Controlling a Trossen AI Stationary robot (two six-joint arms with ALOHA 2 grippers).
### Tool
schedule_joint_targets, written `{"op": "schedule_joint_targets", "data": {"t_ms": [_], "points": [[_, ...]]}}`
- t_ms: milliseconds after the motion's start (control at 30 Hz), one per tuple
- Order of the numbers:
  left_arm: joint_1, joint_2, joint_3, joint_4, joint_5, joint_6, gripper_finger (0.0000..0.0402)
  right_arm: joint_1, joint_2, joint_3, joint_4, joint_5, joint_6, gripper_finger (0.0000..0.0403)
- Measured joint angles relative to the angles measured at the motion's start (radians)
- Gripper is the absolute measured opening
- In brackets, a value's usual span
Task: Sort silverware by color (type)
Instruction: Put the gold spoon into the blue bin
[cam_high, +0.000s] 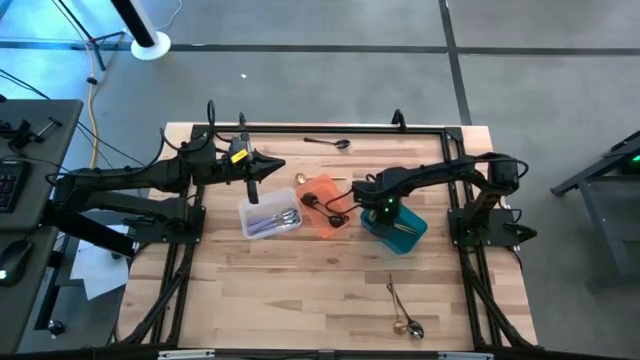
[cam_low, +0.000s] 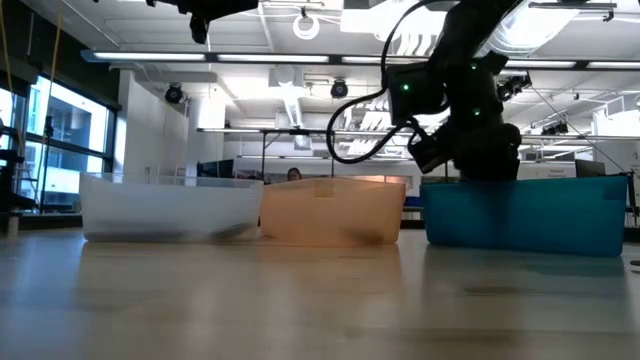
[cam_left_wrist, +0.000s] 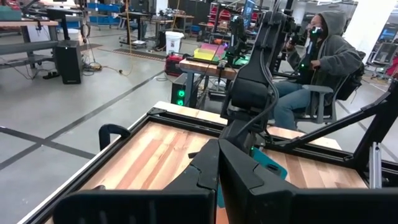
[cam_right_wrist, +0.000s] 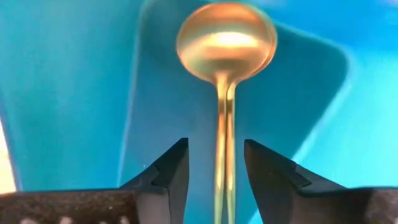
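Note:
My right gripper (cam_right_wrist: 216, 171) points down into the teal bin (cam_high: 395, 228) and stands open. A gold spoon (cam_right_wrist: 225, 43) shows below it against the bin's teal floor, bowl facing up. Its thin handle (cam_right_wrist: 224, 137) runs between my two fingers with a gap on each side. In the low view the bin's wall (cam_low: 520, 215) hides the fingers. My left gripper (cam_high: 280, 166) hangs level and shut above the table, beyond the clear bin, with nothing in it. The clear bin (cam_high: 270, 218) holds silver pieces and the orange bin (cam_high: 325, 205) holds black ones.
A black spoon (cam_high: 330, 143) lies near the table's far edge. A gold piece (cam_high: 300, 180) lies beside the orange bin. Gold and black spoons (cam_high: 402, 312) lie near the front right. A seated person (cam_left_wrist: 323, 56) is beyond the table. Bare wood fills the front left.

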Motion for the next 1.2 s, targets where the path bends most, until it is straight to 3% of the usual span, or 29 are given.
{"op": "schedule_joint_targets", "data": {"t_ms": [367, 700, 967, 1200], "points": [[0.0, 0.0, 0.0, 0.0, 0.0, 0.0, 0.0, 0.0, -0.05, 0.001, -0.075, 0.007, -0.029, 0.014], [0.0, 0.0, 0.0, 0.0, -0.013, 0.0, 0.0, 0.001, -0.366, 0.001, -0.071, 0.013, -0.007, 0.014], [0.0, 0.0, 0.0, 0.001, -0.024, 0.0, 0.0, 0.001, -0.641, 0.002, 0.169, 0.109, 0.004, 0.014], [0.0, 0.0, 0.0, 0.002, -0.024, -0.002, 0.0, 0.001, -0.704, 0.002, 0.51, 0.15, -0.066, 0.014]]}}
